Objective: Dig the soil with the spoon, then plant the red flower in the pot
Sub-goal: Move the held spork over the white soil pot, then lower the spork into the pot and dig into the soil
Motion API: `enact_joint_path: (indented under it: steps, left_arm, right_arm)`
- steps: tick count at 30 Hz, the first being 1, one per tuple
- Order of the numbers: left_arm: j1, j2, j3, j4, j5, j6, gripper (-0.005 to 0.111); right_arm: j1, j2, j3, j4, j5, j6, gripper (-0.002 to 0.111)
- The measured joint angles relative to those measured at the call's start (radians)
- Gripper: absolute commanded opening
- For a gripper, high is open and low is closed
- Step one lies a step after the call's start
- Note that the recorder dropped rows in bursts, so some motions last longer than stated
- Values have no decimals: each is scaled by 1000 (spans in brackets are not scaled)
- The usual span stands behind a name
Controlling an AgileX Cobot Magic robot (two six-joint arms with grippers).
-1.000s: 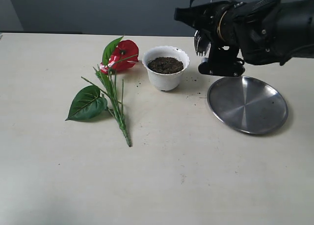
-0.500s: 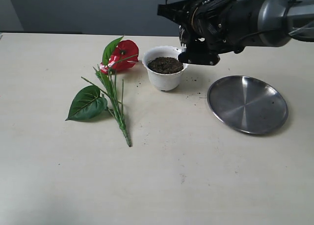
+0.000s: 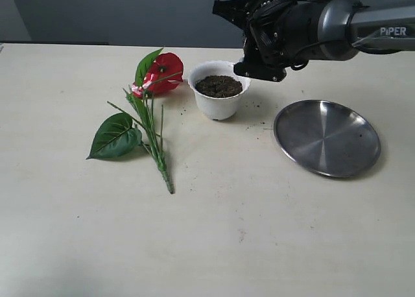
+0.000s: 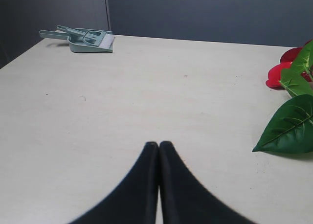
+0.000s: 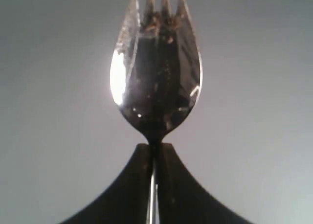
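Observation:
The white pot [image 3: 219, 101] stands mid-table with dark soil [image 3: 219, 85] filling its mouth. Left of it the red flower [image 3: 162, 71] lies flat, its green leaves [image 3: 117, 135] and stems trailing toward the front. My right arm [image 3: 279, 34] hovers just behind and right of the pot's rim. In the right wrist view my right gripper [image 5: 155, 146] is shut on the handle of the spoon [image 5: 156, 67], whose tined bowl is empty and faces the grey wall. My left gripper [image 4: 158, 145] is shut and empty, low over bare table, with the bloom [image 4: 281, 72] and a leaf [image 4: 291, 128] off to one side.
A round steel plate [image 3: 327, 137] lies right of the pot. Loose soil crumbs [image 3: 259, 106] speckle the table between the pot and the plate. A pale green dustpan with a brush [image 4: 83, 38] rests at a far corner in the left wrist view.
My right arm has swung left with the spoon, from over the plate's far edge to beside the pot's rim. The left gripper's earlier state is not shown.

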Motion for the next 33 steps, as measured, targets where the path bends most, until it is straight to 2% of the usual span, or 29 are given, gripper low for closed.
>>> enact_joint_path:
  steps: [13, 33]
  left_arm:
    - [0, 0, 0, 0, 0, 0, 0]
    - [0, 0, 0, 0, 0, 0, 0]
  right_arm:
    - [0, 89, -64, 0, -97, 8, -1]
    - [0, 143, -71, -2, -221, -33, -1]
